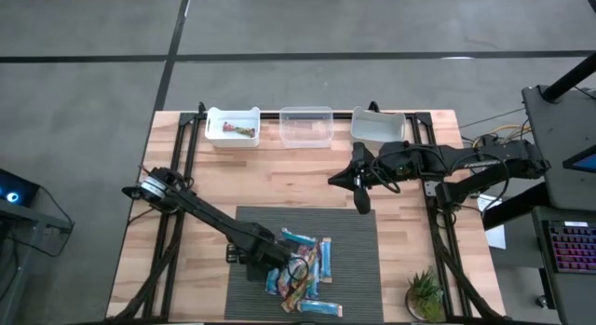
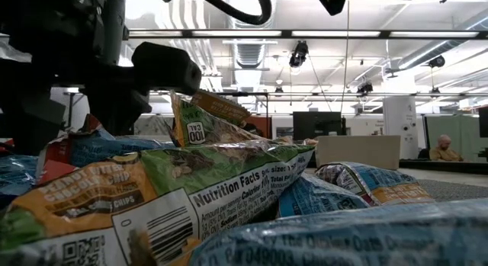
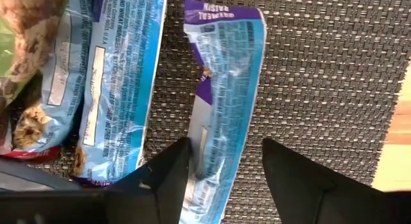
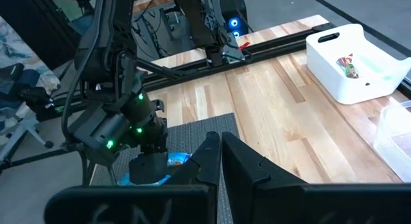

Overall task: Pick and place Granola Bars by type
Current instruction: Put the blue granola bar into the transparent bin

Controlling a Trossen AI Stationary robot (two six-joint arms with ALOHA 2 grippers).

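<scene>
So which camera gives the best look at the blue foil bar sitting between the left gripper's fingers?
The left wrist view: the light blue foil-wrapped bar lies on the woven grey mat, straddled by the open left gripper. The high view shows only the pile under that arm; the low and right wrist views do not single it out.

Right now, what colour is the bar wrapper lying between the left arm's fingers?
Light blue with a purple end; the bar shows best in the left wrist view.
</scene>
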